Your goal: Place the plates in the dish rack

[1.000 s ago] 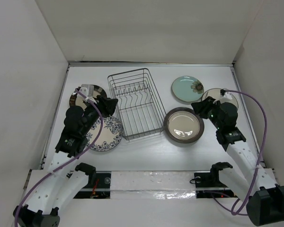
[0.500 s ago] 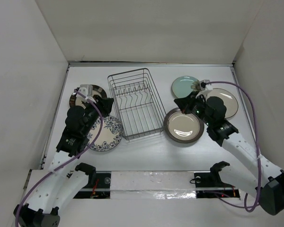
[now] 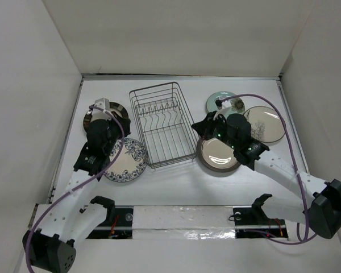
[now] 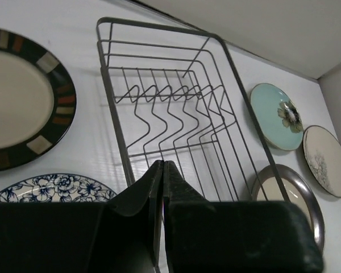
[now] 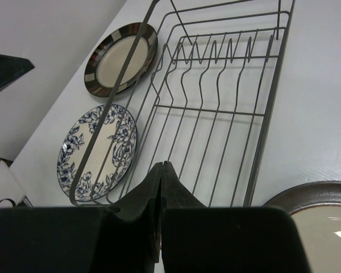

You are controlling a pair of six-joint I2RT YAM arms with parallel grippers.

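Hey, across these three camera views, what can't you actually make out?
Top view: teal plate, partly covered by the right arm.
Left wrist view: blue floral plate, near part hidden behind the shut left fingers.
Right wrist view: brown-rimmed plate, cut off by the frame's corner.

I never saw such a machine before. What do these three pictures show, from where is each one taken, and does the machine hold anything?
These are two robot arms with two-finger grippers. One picture looks down from above; the other two come from cameras on the wrists. On the white table stand an empty wire dish rack and five plates lying flat: a striped dark-rimmed plate, a blue floral plate, a brown-rimmed plate, a teal plate and a cream plate. The left gripper and the right gripper are both shut and hold nothing.
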